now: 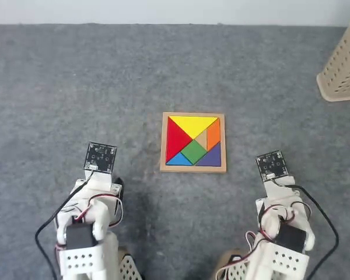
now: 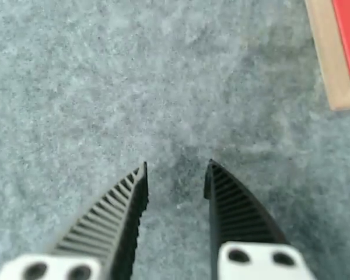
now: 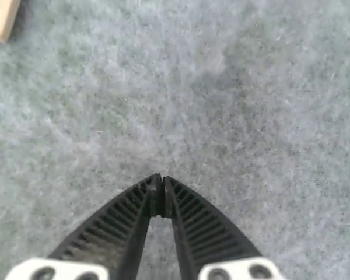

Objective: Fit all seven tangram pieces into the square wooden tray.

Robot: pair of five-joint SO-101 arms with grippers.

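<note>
The square wooden tray (image 1: 192,169) lies flat in the middle of the grey surface (image 1: 76,76), between the two arms. It looks almost full. A yellow triangle (image 1: 192,124), red triangle (image 1: 176,140), green square (image 1: 193,151), blue triangle (image 1: 178,158), purple triangle (image 1: 211,157) and orange piece (image 1: 213,135) sit flush inside it. A small tan patch (image 1: 202,140) beside the orange one could be bare wood or a pale seventh piece; I can't tell which. The left hand (image 2: 177,166) hangs over bare surface near the tray's corner, its jaws apart and holding nothing. The right hand (image 3: 161,178) has its tips pressed together, also empty. Both keep clear of the tray, so the arms seem to be resting. A beige slotted container (image 1: 341,64) stands at the far corner.
</note>
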